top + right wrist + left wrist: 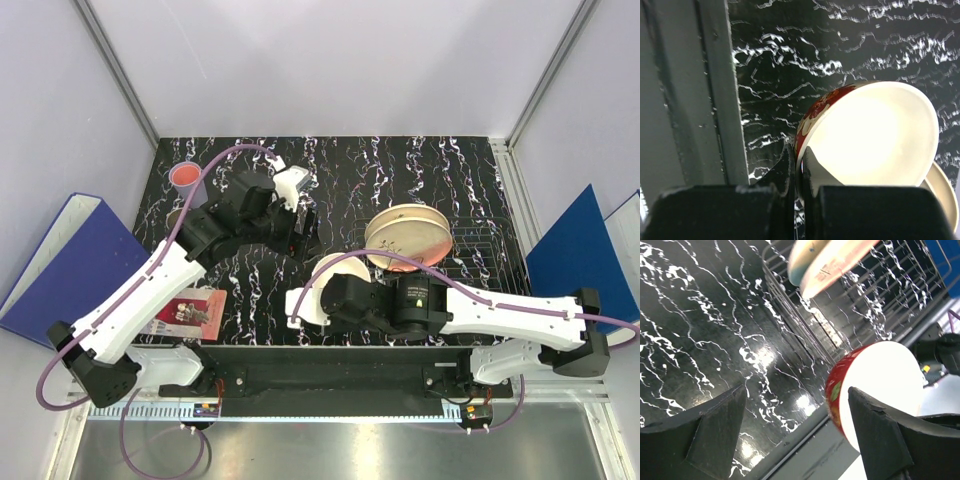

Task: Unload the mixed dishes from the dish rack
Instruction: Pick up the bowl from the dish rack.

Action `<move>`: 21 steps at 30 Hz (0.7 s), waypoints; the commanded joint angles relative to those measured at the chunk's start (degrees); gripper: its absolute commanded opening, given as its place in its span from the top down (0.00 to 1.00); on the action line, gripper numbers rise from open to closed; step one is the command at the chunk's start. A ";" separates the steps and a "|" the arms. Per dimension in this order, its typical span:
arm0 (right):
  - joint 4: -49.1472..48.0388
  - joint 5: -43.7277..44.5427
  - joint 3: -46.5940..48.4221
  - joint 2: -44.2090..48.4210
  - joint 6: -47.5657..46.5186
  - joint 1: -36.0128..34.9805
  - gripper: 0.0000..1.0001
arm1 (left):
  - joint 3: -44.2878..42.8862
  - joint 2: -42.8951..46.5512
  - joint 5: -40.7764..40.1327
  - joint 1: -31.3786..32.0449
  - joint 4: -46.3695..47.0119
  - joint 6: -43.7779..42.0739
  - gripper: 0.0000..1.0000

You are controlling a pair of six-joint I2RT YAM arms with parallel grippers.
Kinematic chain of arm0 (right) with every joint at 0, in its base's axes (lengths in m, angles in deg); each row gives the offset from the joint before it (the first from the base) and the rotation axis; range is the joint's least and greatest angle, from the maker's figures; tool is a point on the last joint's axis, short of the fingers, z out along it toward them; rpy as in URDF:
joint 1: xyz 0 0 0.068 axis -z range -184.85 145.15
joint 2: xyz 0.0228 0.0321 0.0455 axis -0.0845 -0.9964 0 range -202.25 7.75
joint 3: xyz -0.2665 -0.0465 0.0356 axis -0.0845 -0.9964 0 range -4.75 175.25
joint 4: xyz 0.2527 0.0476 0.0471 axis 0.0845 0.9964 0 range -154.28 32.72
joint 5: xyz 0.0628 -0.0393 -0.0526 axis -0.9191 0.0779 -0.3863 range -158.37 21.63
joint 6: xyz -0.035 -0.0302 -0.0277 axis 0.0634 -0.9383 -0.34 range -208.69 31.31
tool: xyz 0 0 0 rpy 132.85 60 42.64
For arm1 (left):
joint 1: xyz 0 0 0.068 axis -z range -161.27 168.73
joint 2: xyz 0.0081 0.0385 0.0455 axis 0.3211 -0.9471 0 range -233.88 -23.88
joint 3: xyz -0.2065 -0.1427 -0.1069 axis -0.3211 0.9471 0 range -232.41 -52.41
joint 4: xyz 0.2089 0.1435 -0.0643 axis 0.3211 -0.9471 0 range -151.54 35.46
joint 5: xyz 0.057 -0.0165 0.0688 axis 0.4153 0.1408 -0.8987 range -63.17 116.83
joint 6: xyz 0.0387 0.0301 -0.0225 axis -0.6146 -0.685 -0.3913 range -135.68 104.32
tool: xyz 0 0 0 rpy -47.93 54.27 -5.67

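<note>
My right gripper (801, 159) is shut on the rim of the glossy red bowl (865, 140), holding it tilted over the black marbled table, near the front edge (305, 305). In the left wrist view the same bowl (875, 390) shows its white inside. My left gripper (796, 390) is open with the bowl's rim between its fingers, and hangs over the table left of the dish rack (303, 228). Two large cream plates (408, 232) stand on edge in the wire dish rack (482, 245), and also show at the top of the left wrist view (825, 260).
A pink tumbler (185, 177) stands at the table's far left corner. A red printed card (190, 310) lies near the front left. A cream round rim (945, 195) shows just behind the held bowl. Blue folders lean outside both sides of the table.
</note>
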 commanded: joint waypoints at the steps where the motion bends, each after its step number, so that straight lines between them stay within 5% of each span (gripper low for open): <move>1: -4.70 -3.28 5.88 0.13 -2.39 -0.22 1.00 | -0.76 2.34 3.91 -0.08 0.69 -1.68 0.16; 14: -6.90 -5.39 5.97 -1.46 -4.85 1.97 1.00 | 2.85 5.50 4.97 2.64 0.60 -0.37 0.22; 21: -7.87 -6.36 5.97 -2.16 -6.26 3.38 1.00 | 4.16 4.45 4.44 4.49 -0.01 -1.07 0.35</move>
